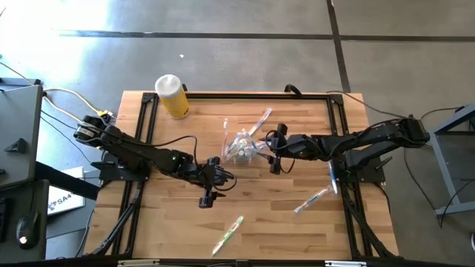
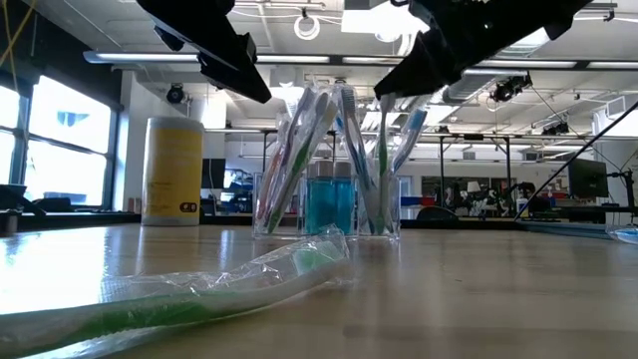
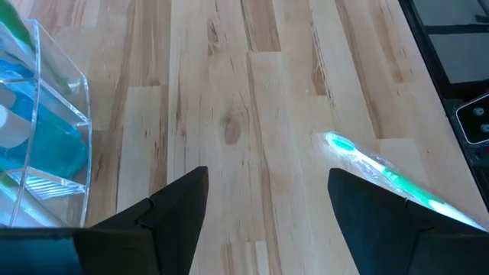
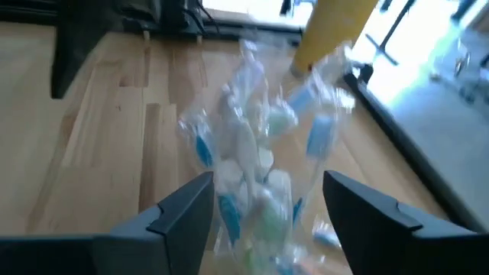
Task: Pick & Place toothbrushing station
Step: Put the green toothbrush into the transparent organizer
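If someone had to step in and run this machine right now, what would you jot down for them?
Left gripper: open, empty, well above the bare table in front of the clear container.
Right gripper: open, empty, right beside the container, facing it.
Container stands mid-table, already holding several toothbrushes and small bottles of blue liquid.
Left loose: one wrapped green toothbrush near the front edge, two wrapped toothbrushes on the right, one behind the container.
The yellow bottle at the back is not part of the job.

Clear container flanked by both tools; bare wood between wrapped toothbrushes at front.
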`<state>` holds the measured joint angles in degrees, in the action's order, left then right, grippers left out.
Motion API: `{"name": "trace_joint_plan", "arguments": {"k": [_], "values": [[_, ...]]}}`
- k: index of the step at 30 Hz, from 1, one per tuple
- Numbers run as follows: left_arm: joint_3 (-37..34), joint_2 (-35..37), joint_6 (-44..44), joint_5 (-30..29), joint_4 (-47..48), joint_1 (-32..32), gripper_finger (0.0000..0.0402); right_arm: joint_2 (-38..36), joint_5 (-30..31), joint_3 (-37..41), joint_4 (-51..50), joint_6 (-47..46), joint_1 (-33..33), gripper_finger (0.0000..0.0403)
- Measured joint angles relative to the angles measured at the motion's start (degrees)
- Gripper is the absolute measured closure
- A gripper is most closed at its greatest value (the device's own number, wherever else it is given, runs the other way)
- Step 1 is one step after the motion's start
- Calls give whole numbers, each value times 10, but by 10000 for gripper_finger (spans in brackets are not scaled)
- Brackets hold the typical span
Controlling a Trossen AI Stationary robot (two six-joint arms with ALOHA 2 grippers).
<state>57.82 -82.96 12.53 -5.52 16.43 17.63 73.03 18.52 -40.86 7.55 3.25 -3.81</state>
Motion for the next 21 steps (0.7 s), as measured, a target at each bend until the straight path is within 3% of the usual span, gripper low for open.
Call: {"name": "trace_joint_plan", "arguments": {"k": [4, 21], "values": [[0, 0, 0, 0, 0, 0, 137, 0, 2, 0, 31, 64, -3, 166], [0, 0, 9, 0, 0, 0, 137, -55, 147, 0, 90, 151, -90, 167]]}}
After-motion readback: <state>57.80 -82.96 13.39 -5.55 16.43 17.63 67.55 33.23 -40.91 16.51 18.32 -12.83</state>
